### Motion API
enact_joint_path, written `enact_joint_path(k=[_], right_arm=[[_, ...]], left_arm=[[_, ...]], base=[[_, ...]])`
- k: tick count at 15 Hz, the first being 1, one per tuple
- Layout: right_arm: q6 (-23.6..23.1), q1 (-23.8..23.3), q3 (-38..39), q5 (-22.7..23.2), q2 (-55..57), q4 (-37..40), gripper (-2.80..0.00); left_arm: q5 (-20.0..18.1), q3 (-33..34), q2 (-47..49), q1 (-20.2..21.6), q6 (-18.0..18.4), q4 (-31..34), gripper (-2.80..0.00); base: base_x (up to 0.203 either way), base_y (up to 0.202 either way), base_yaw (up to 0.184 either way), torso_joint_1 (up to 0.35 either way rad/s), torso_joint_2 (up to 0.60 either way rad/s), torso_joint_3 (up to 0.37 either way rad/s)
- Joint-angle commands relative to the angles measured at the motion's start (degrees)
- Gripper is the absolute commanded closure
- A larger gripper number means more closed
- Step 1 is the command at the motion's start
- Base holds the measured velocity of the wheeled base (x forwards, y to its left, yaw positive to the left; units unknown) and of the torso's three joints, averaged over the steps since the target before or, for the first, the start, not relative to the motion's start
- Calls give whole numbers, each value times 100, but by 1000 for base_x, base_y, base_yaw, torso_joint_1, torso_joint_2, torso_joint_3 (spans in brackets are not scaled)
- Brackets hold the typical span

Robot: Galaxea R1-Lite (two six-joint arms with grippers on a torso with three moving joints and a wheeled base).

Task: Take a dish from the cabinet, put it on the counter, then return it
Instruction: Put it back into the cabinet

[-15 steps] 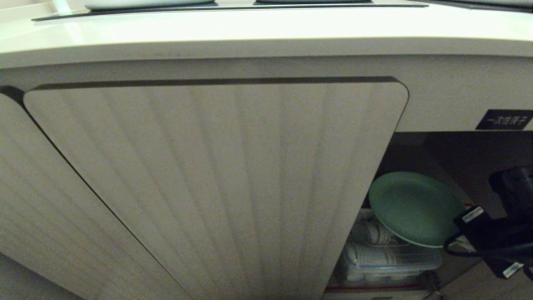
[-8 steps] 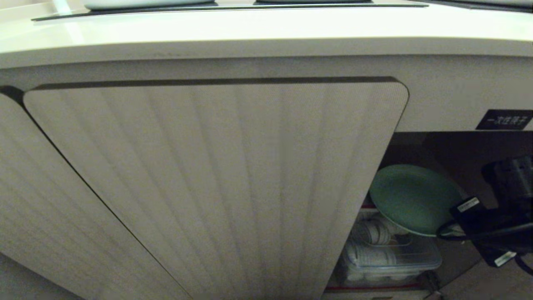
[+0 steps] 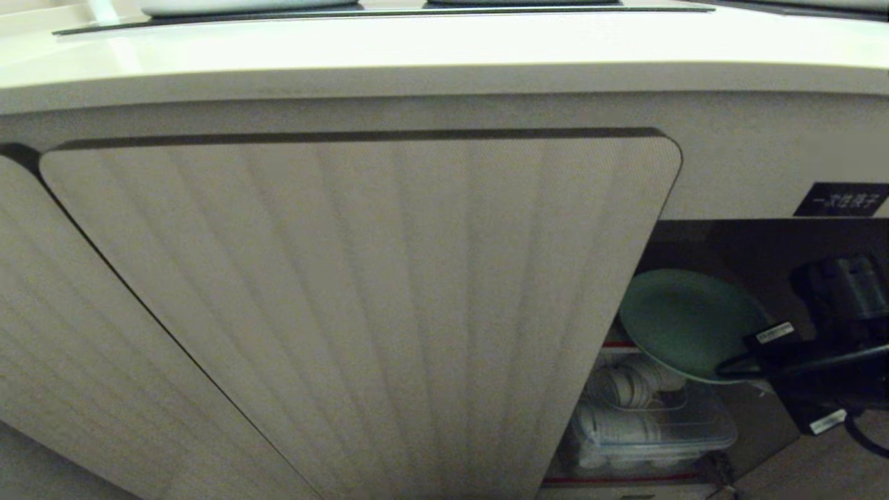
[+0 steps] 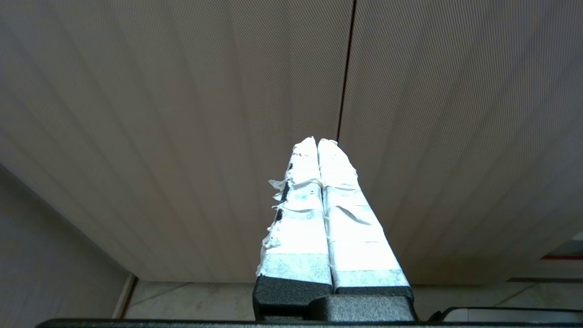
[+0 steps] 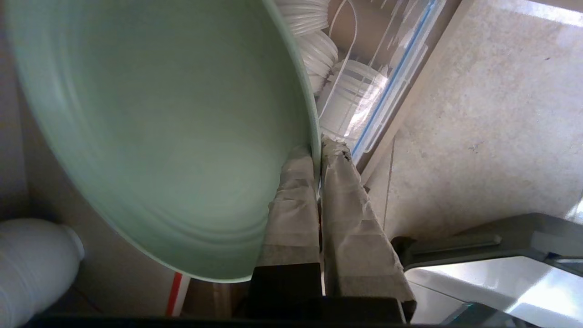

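The dish [image 3: 684, 323], a pale mint-green plate, hangs tilted in the open cabinet [image 3: 764, 243], under the black label [image 3: 840, 200]. My right gripper [image 3: 740, 367] reaches in from the right and is shut on the dish's near rim. In the right wrist view the taped fingers [image 5: 291, 191] pinch the rim of the dish [image 5: 159, 127], one on each face, with the right gripper [image 5: 317, 148] at the edge. The counter [image 3: 417, 48] runs along the top. My left gripper [image 4: 317, 143] is shut and empty, facing a ribbed door.
A wide ribbed door [image 3: 361, 312] stands left of the opening. Below the dish a clear plastic box [image 3: 646, 423] holds stacked white cups on a red-edged shelf [image 3: 618, 479]. A white bottle [image 5: 32, 259] stands inside the cabinet. Tiled floor [image 5: 478, 114] lies outside it.
The right gripper has shifted the dish slightly left in the opening. The left arm and the head view have not moved.
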Motion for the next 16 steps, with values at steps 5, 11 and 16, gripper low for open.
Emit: enact_joint_path(k=[5, 11, 16], right_arm=[[347, 2, -130, -16, 230, -13, 0], [586, 2, -389, -43, 453, -13, 0], [644, 2, -511, -69, 549, -202, 0]], left_arm=[[4, 0, -2, 0, -2, -2, 0], [4, 0, -2, 0, -2, -2, 0], [4, 0, -2, 0, -2, -2, 0]], base=[[0, 0, 0, 0, 0, 0], [0, 0, 0, 0, 0, 0], [0, 0, 0, 0, 0, 0]])
